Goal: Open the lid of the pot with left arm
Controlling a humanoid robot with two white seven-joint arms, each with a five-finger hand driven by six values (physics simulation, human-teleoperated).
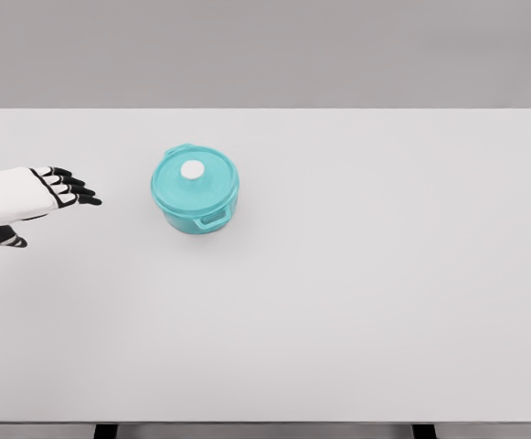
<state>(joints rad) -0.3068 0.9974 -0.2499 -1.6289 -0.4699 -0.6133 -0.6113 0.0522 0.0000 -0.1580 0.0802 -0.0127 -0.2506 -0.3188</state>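
Note:
A teal pot (195, 192) stands on the white table (356, 293), left of the middle. Its teal lid (192, 178) sits closed on top, with a white round knob (192, 169) at its centre. Two small handles stick out, one at the back left and one at the front right. My left hand (62, 190) reaches in from the left edge, level with the pot and a short way to its left, not touching it. Its black-tipped fingers are stretched out toward the pot and hold nothing. The right arm is out of view.
The table's far edge runs across the top of the view under a grey wall. Its near edge shows at the bottom, with dark legs below.

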